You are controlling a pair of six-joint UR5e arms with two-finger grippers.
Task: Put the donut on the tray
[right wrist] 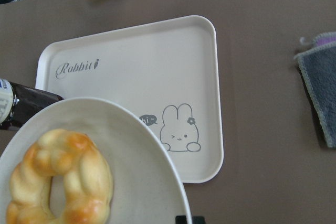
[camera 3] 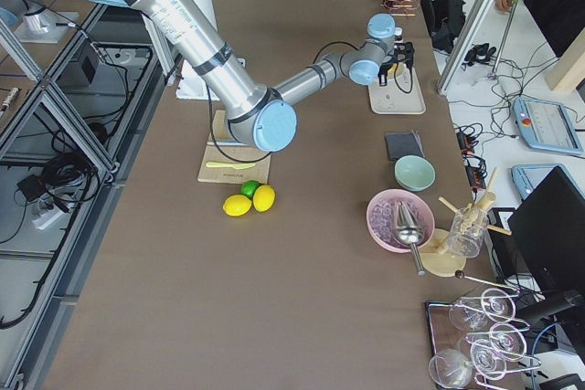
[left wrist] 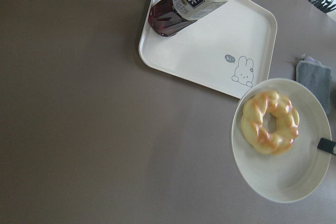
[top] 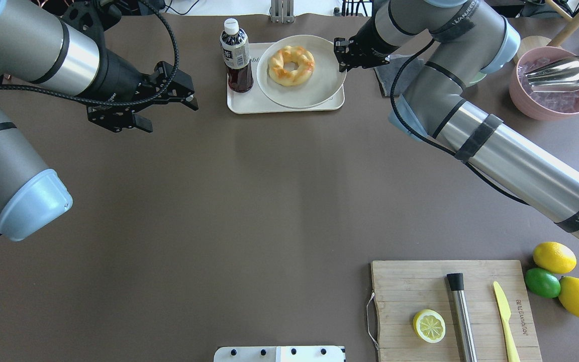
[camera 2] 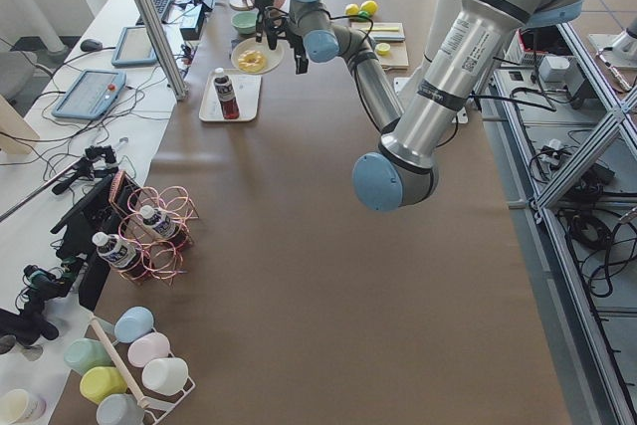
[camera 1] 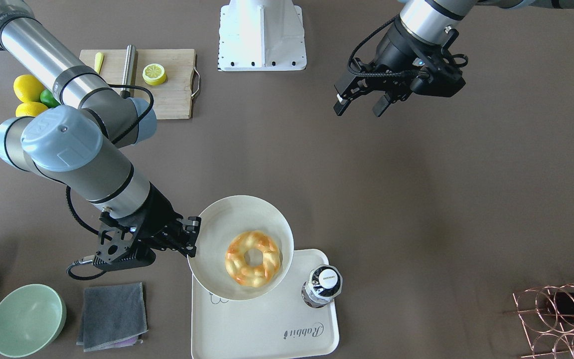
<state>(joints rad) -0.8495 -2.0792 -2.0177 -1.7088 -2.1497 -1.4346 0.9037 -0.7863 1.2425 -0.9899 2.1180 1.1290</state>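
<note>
The donut [camera 1: 239, 267], braided and golden with orange patches, lies in a round white bowl [camera 1: 217, 229]. My right gripper [camera 1: 192, 238] is shut on the bowl's rim and holds it raised over the cream tray [camera 1: 267, 324]. The donut [top: 275, 68], bowl [top: 319, 85] and tray [top: 249, 103] also show in the overhead view. The right wrist view shows the donut [right wrist: 84, 177] in the bowl [right wrist: 142, 150] below and left of the tray's rabbit drawing [right wrist: 178, 129]. My left gripper [camera 1: 361, 103] is open and empty, well away from the tray.
A dark tea bottle [camera 1: 323, 286] stands on the tray's corner beside the bowl. A grey cloth [camera 1: 112, 316] and a green bowl [camera 1: 27, 319] lie near the right arm. A wooden cutting board [camera 1: 167, 82] holds a lemon half. A copper wire rack [camera 1: 561, 319] stands at the table's end.
</note>
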